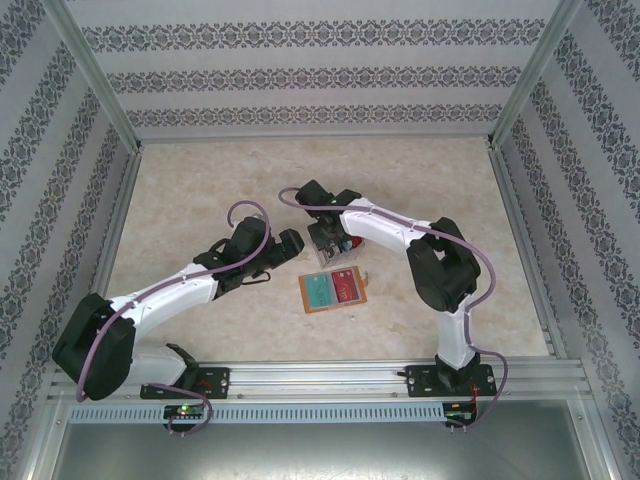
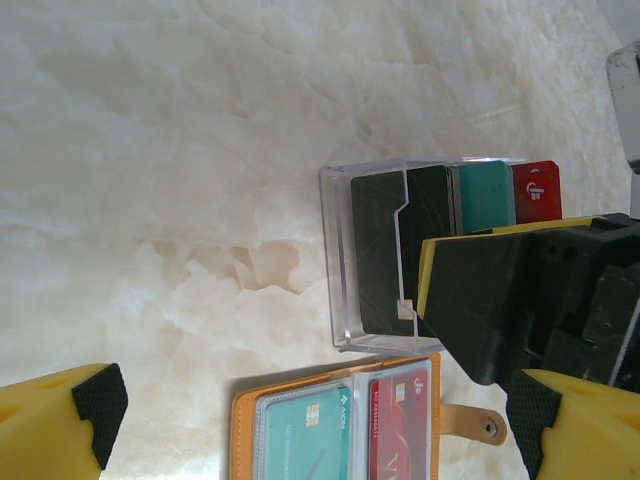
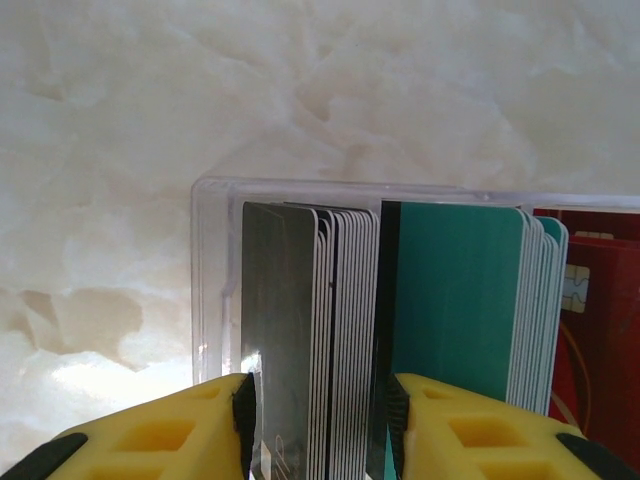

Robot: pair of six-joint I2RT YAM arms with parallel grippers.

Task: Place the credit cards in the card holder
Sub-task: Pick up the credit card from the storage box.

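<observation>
Top view: left claw (image 1: 291, 246) just beside the clear box (image 1: 326, 250); right claw (image 1: 330, 236) down in it; card holder (image 1: 333, 290) open on the counter (image 1: 200, 190).
Left wrist: left claw spread wide — teal and red cards in the card holder's pockets.
Right wrist: right claw part open at the dark stack of credit cards (image 3: 300, 330) standing in the box — teal and red stacks alongside.

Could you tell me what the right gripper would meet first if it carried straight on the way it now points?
The right gripper points down into the clear box, its fingers part open at the dark credit cards. Going on, it would probably reach the box floor first; depth is unclear.
</observation>
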